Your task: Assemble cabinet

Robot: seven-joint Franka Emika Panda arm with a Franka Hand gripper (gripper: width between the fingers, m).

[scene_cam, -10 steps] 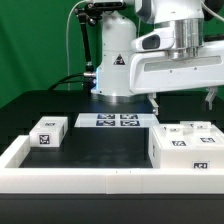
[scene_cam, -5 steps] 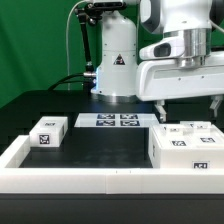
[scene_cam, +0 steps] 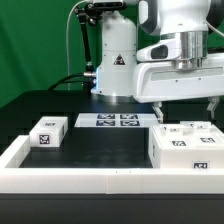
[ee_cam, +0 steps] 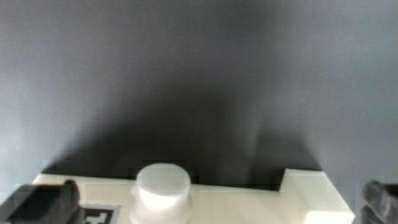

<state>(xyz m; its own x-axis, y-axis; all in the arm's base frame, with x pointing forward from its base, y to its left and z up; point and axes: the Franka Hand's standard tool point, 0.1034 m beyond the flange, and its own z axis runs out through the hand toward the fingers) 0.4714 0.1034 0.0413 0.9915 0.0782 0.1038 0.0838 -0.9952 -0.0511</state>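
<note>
The cabinet (scene_cam: 186,150), a large white box with black-and-white tags on its front and top, stands at the exterior view's right. My gripper (scene_cam: 185,108) hangs just above it, open wide, one finger (scene_cam: 157,106) over each side and nothing between them. In the wrist view the cabinet's white top (ee_cam: 231,195) fills the lower part, with a short round white peg (ee_cam: 162,186) standing on it. The gripper (ee_cam: 208,202) straddles this top, and a dark fingertip (ee_cam: 39,203) shows at each lower corner. A small white tagged drawer block (scene_cam: 47,132) sits at the exterior view's left.
The marker board (scene_cam: 120,121) lies flat before the robot's base (scene_cam: 113,70). A long low white rail (scene_cam: 90,180) runs along the front and up the exterior view's left side. The table surface (scene_cam: 100,145) is black.
The arm has shifted a touch toward the exterior view's right and sunk slightly, bringing the open gripper lower over the cabinet. The jaws stayed wide open.
</note>
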